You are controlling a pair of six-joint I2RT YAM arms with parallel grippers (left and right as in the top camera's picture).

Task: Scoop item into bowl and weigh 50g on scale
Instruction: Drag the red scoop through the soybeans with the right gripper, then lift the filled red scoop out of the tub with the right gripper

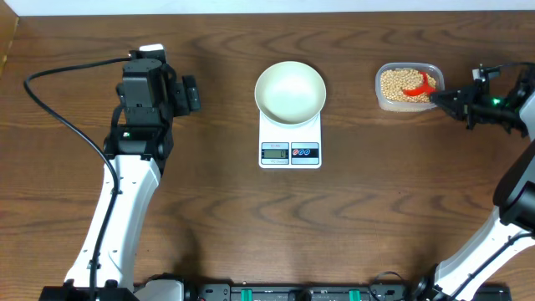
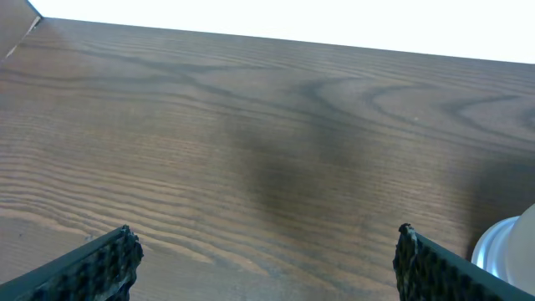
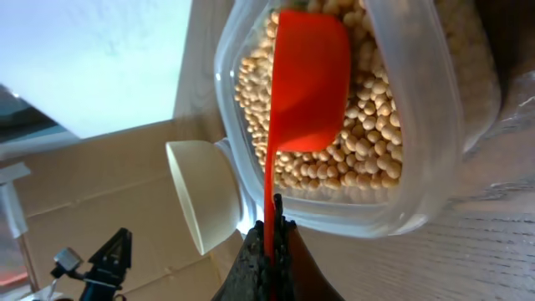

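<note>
The white bowl stands empty on the white scale at the table's middle. Tan beans fill a clear plastic tub at the back right; they also show in the right wrist view. My right gripper is shut on the handle of a red scoop, whose cup lies on the beans inside the tub. My left gripper is open and empty over bare wood at the left, with the bowl's edge just in view.
The left arm and its black cable are at the table's left. The table's far edge runs behind the tub. A cardboard box shows in the right wrist view.
</note>
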